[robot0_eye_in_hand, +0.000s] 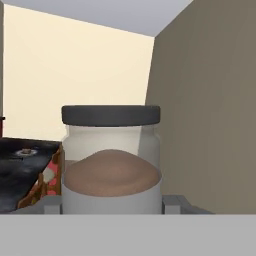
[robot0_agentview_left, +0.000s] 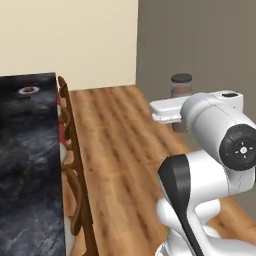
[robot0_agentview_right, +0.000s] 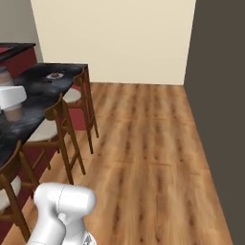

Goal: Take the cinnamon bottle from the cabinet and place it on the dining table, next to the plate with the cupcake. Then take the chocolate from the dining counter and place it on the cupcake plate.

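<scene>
A clear round cinnamon bottle (robot0_eye_in_hand: 111, 160) with a dark grey lid, half filled with mounded brown powder, is clamped upright between the robot's jaws, held in the air above the wood-plank floor (robot0_agentview_right: 148, 143). To the robot's left runs a long glossy black marbled tabletop (robot0_agentview_left: 27, 165) lined with brown wooden bar stools (robot0_agentview_right: 60, 127). A small plate with a cupcake (robot0_agentview_right: 55, 75) sits at its far end, well apart from the bottle.

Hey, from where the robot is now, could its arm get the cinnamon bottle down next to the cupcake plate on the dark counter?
Probably not yet. The gripper holds the cinnamon bottle out over bare floor, and the cupcake plate sits at the far end of the dark counter behind the stools. The base likely must drive closer.
</scene>
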